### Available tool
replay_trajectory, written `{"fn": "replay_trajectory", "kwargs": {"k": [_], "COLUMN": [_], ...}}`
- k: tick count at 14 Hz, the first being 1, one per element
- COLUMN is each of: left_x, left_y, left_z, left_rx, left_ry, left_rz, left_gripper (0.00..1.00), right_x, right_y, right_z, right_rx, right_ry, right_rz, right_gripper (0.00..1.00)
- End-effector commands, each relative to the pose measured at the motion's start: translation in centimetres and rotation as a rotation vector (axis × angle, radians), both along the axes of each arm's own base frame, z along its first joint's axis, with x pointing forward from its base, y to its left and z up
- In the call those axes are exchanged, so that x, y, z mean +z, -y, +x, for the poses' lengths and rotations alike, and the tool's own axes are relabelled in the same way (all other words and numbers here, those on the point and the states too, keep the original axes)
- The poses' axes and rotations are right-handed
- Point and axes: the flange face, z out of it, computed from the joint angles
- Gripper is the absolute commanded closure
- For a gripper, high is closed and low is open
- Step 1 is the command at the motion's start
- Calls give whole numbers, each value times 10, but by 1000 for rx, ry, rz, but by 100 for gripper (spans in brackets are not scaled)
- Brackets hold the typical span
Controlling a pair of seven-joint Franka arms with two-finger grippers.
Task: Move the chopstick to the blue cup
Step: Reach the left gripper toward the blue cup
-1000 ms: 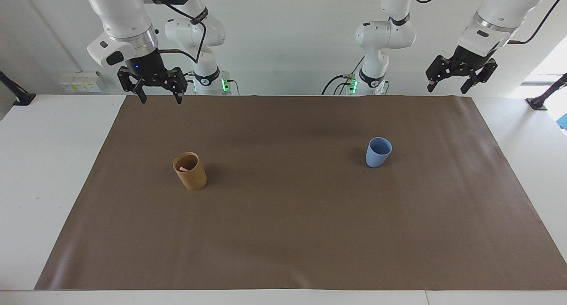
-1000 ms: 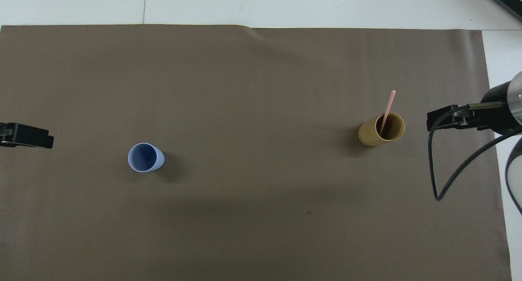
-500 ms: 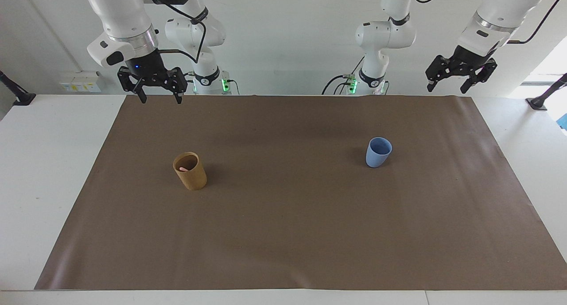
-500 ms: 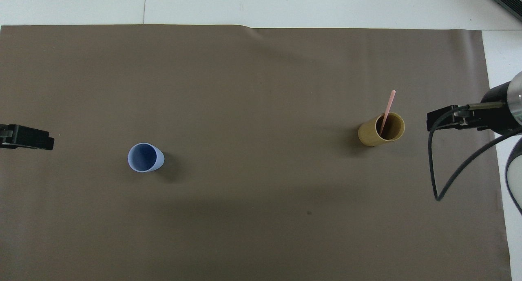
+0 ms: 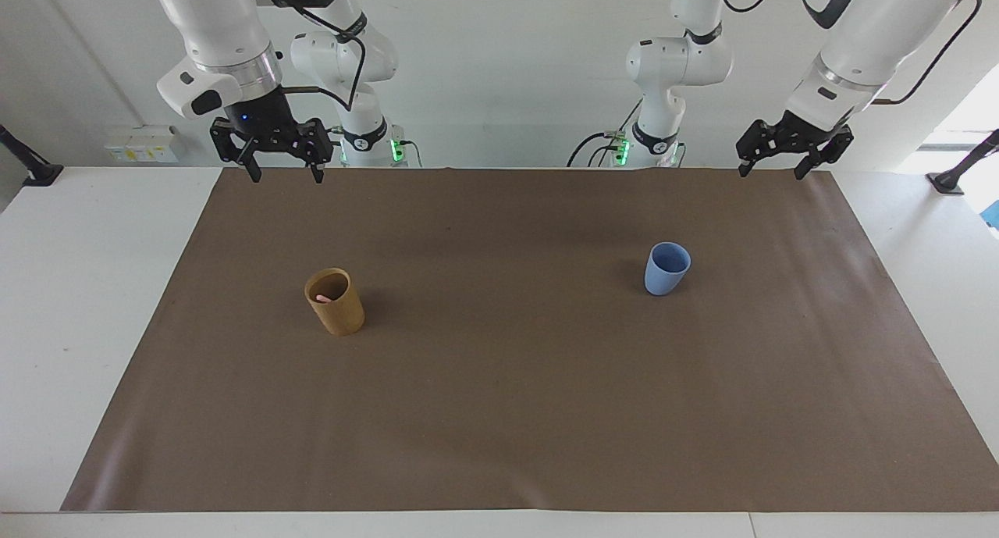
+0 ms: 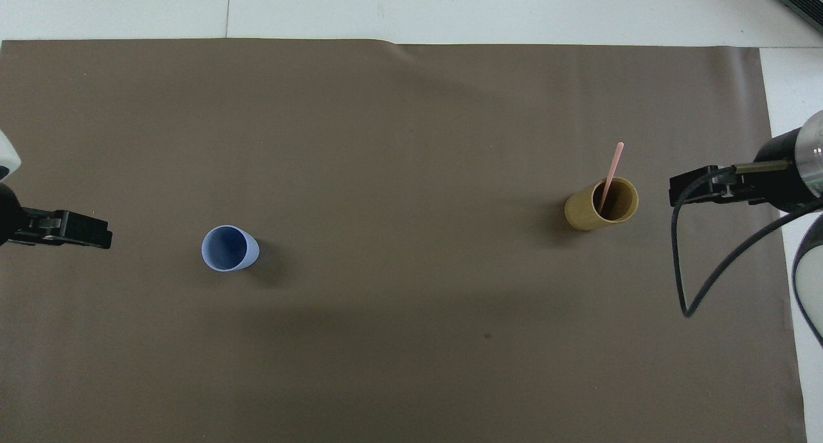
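The chopstick (image 6: 611, 173), standing in the tan cup (image 6: 600, 205), looks light, stiff and slippery (best pinched near its protruding top), while both grippers hang open and empty.

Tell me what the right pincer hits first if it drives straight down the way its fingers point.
Probably the tan cup or the chopstick in it: the right pincer hangs open high above the tan cup. Depth is uncertain.
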Motion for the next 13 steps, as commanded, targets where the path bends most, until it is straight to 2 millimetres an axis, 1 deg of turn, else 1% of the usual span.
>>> {"fn": "replay_trajectory", "kwargs": {"k": [1,4,5,6,7,10,11,13], "left_x": [-51,-106,-123,-136,-147,-184,-193,-202], "left_y": [-2,0,2,2,2,7,8,11], "left_z": [-6,-6,-8,-10,-11,-5,-6,-6], "left_rx": [27,44,60,71,76,77,87,119], "left_ry": [16,44,43,56,64,52,50,55], "left_rz": [-36,-58,-84,-94,-94,-91,-100,-130], "left_gripper": [0,0,0,0,0,0,0,0], "right_x": [0,-2,-3,-1,-3,-3,-3,-4], "right_y": [2,2,2,2,2,2,3,3], "right_z": [-3,-6,-6,-7,-7,-8,-8,-8], "right_rx": [10,14,16,16,14,16,14,14], "right_ry": [13,7,5,8,4,1,1,-2], "right_rz": [24,22,22,21,21,20,20,20], "right_gripper": [0,0,0,0,0,0,0,0]}}
